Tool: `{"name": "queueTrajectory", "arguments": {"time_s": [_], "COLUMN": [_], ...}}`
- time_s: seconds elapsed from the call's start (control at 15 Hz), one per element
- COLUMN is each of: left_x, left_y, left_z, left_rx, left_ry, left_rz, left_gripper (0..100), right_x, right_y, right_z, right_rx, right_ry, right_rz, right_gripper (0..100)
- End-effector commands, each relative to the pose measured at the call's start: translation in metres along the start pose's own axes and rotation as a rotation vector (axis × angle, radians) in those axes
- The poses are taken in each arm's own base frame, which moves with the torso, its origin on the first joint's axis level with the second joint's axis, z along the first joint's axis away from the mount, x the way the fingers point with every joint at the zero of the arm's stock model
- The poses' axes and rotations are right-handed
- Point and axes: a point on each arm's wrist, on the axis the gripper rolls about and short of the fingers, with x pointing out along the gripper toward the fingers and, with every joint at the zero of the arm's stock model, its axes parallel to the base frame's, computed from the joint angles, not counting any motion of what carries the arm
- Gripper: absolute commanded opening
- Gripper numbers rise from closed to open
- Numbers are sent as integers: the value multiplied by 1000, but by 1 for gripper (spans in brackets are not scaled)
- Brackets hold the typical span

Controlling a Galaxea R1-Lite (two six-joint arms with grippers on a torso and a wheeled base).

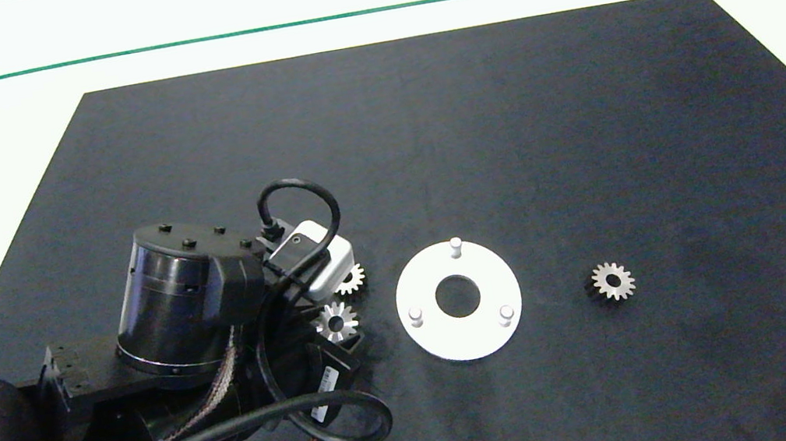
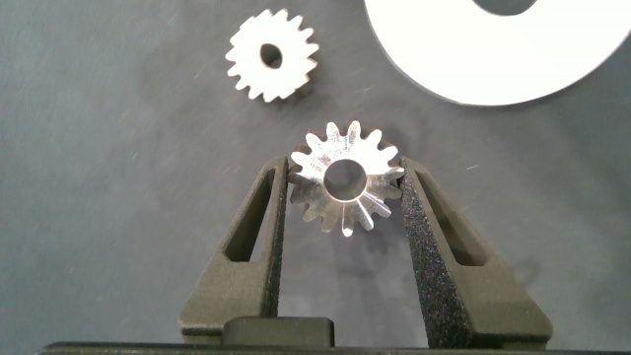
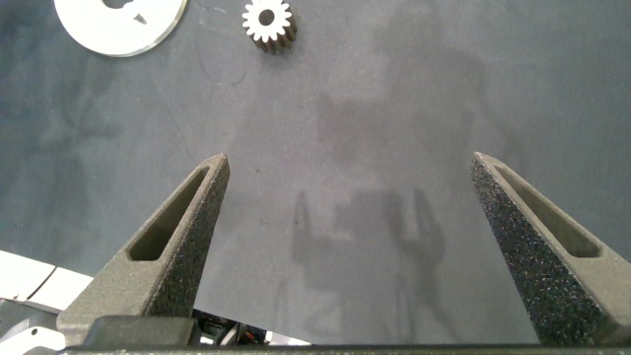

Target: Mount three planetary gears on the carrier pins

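3 planetary gears are seen, 2 of them on the table's black mat [image 1: 504, 124]. 1 gear [image 2: 346, 180] is clamped between the left gripper [image 2: 345, 197] fingers, left of the white disc [image 1: 436, 340]; another [image 2: 270, 54] lies just beside it. The third gear [image 1: 613, 281] lies right of the disc, whose 3 carrier pins [image 1: 455, 245] are bare. The right gripper [image 3: 350, 177] is spread wide, holding nothing, at the table's right edge.

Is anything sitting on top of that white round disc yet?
No gears. The white disc carries only its three upright pegs, all bare. One gear sits between the left gripper fingers; two others lie on the mat.
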Motion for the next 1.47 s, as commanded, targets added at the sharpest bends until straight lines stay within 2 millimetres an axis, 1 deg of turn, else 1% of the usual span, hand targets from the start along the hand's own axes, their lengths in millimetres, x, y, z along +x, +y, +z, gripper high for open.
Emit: {"name": "queueTrajectory", "arguments": {"time_s": [0.07, 0.33, 0.53, 0.67, 0.93, 1.13, 1.33, 1.47], "left_x": [8, 19, 26, 25, 19, 14, 14, 14], "left_y": [-16, -31, -33, -32, -31, -30, -41, -41], "left_z": [5, 17, 21, 22, 36, 41, 42, 45], "left_rx": [33, 56, 58, 65, 66, 67, 60, 59], "left_ry": [6, -3, -3, 13, 0, 3, -3, -10], "left_rz": [-11, -25, -25, -28, -34, -37, -65, -68], "left_gripper": [0, 0, 0, 0, 0, 0, 0, 0], "right_x": [0, -4, -3, -2, -1, -1, -1, -1], "right_y": [0, 0, 0, 0, 0, 0, 0, 0], "right_z": [-1, -1, -2, -3, -3, -3, -4, -3], "right_rx": [0, 1, 0, 0, 0, 0, 0, 0], "right_ry": [1, -13, -11, -4, 1, 1, 4, 3], "right_rz": [-2, -4, -3, -1, -1, -1, -1, -2], "right_gripper": [100, 100, 100, 100, 100, 100, 100, 100]}}
